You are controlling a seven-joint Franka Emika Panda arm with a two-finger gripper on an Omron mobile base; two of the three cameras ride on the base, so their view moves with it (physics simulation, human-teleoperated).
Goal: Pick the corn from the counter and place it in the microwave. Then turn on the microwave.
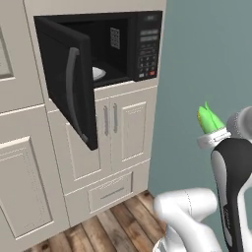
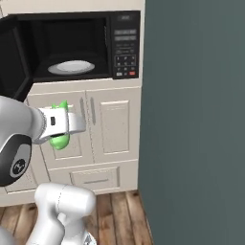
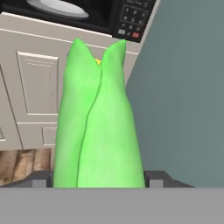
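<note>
My gripper [image 3: 98, 180] is shut on the corn [image 3: 98, 127], a bright green cob in pointed husk leaves that stands up between the dark fingertips [image 3: 158, 178]. From the left base, the corn [image 1: 208, 119] pokes up out of the gripper [image 1: 212, 132], in the air at the right, below the level of the microwave [image 1: 147, 44]. The microwave [image 2: 125, 45] is black and its door [image 1: 69, 83] hangs open to the left. A white plate [image 2: 72, 66] lies inside. The corn [image 2: 61, 140] sits lower than the opening, in front of the cabinet doors. The counter is out of view.
Right of the microwave opening is a keypad [image 1: 148, 61] with a red button [image 1: 152, 73]. Cream cabinet doors [image 2: 112, 124] and a drawer [image 2: 94, 179] sit below it. A grey-green wall [image 2: 196, 119] stands close on the right. The floor is wood [image 1: 118, 221].
</note>
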